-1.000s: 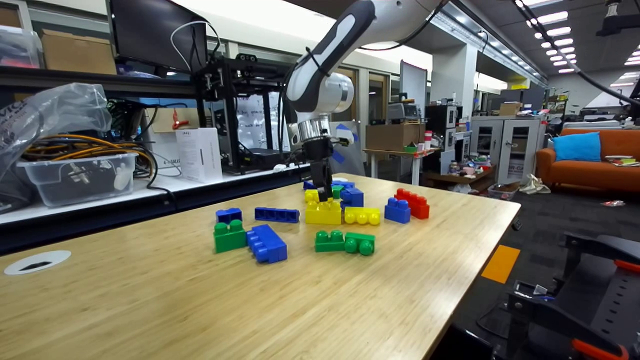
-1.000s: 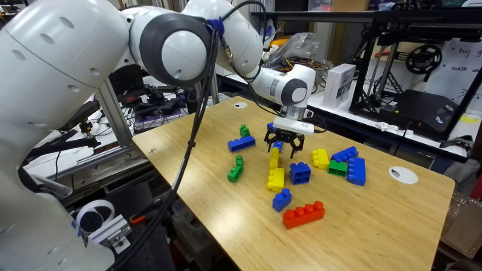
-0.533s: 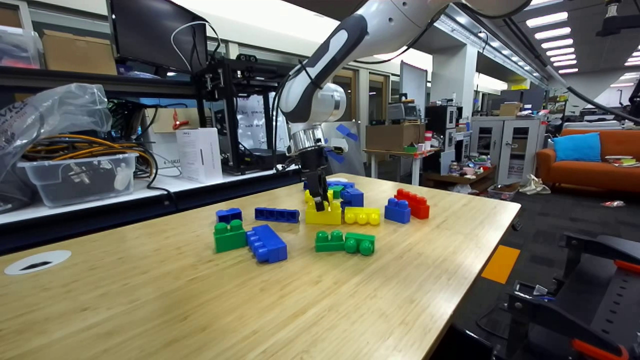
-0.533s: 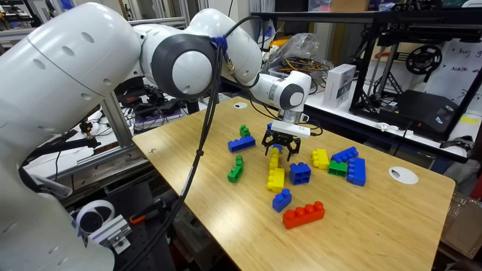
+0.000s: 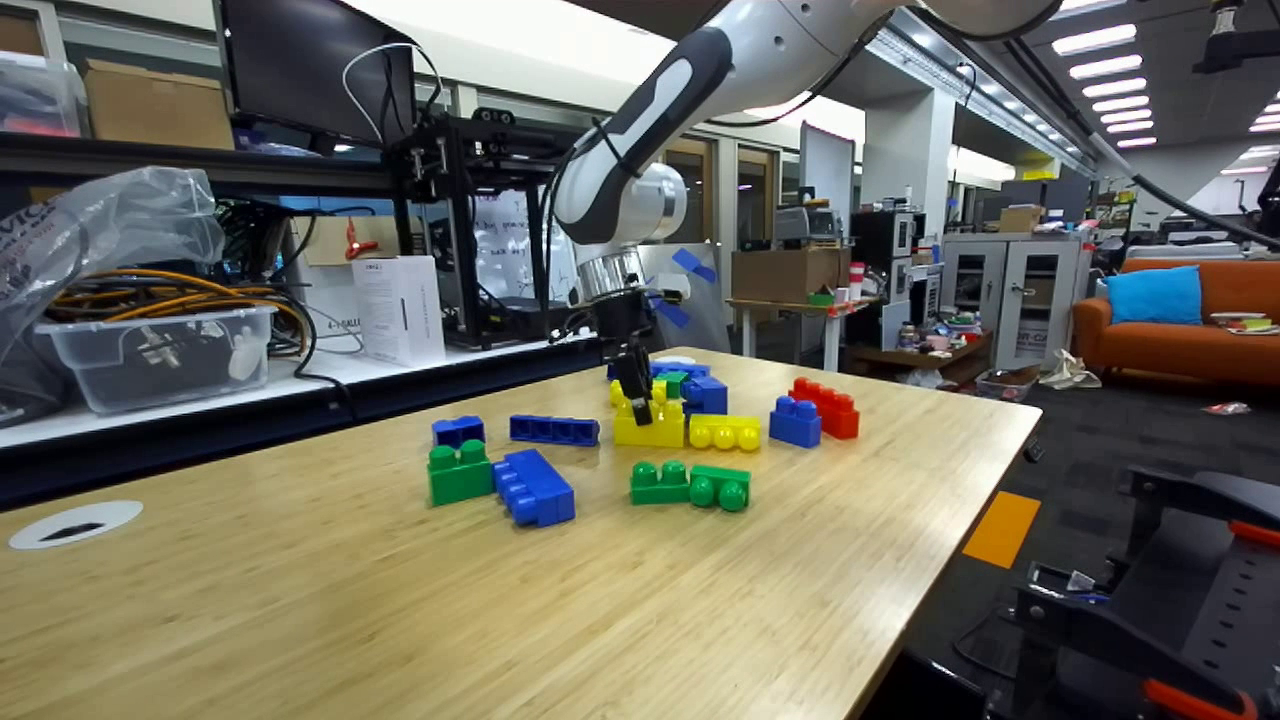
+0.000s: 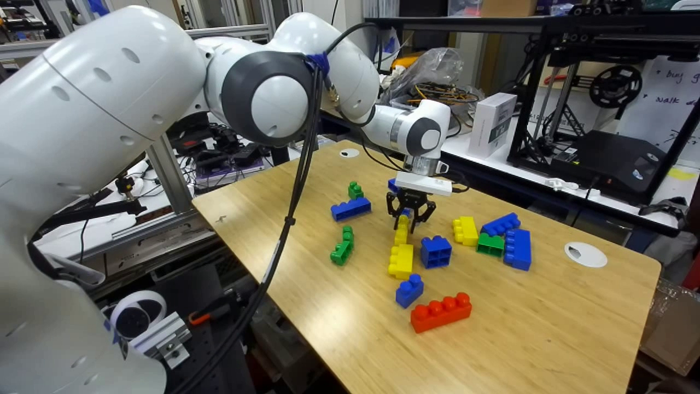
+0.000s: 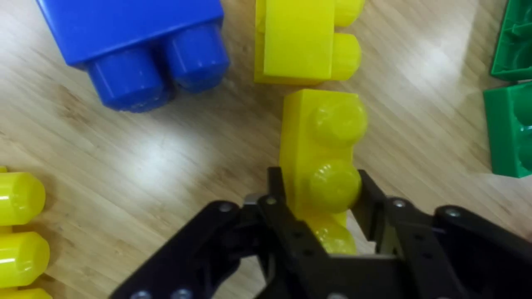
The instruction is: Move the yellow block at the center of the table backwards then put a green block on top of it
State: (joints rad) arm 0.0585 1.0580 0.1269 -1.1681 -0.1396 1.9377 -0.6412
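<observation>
I see an orange sofa [image 5: 1190, 350] bearing a blue cushion [image 5: 1156, 295]. Lit ceiling panels [image 5: 1094, 39] shine above dark carpet [image 5: 1100, 430].

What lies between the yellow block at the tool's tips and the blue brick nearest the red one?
Another yellow brick, lying on its side: both exterior views show it between the yellow block and the blue brick.

Arm [image 6: 117, 90] has glossy white shell, round dimples [image 6: 101, 74], dark grey joint ring [image 6: 235, 93] around white cap [image 6: 279, 106], dark panel [image 5: 712, 55] with white inset [image 5: 665, 98]. Black cables [image 6: 299, 175], blue wrap [image 6: 319, 64], brass-coloured connector [image 6: 333, 94]. Silver wrist collar [image 6: 422, 165], white bar [image 6: 424, 183] just below. Gripper [image 7: 319, 189] is black, angular linkages [image 7: 187, 249], silver screws [image 7: 225, 207].
</observation>
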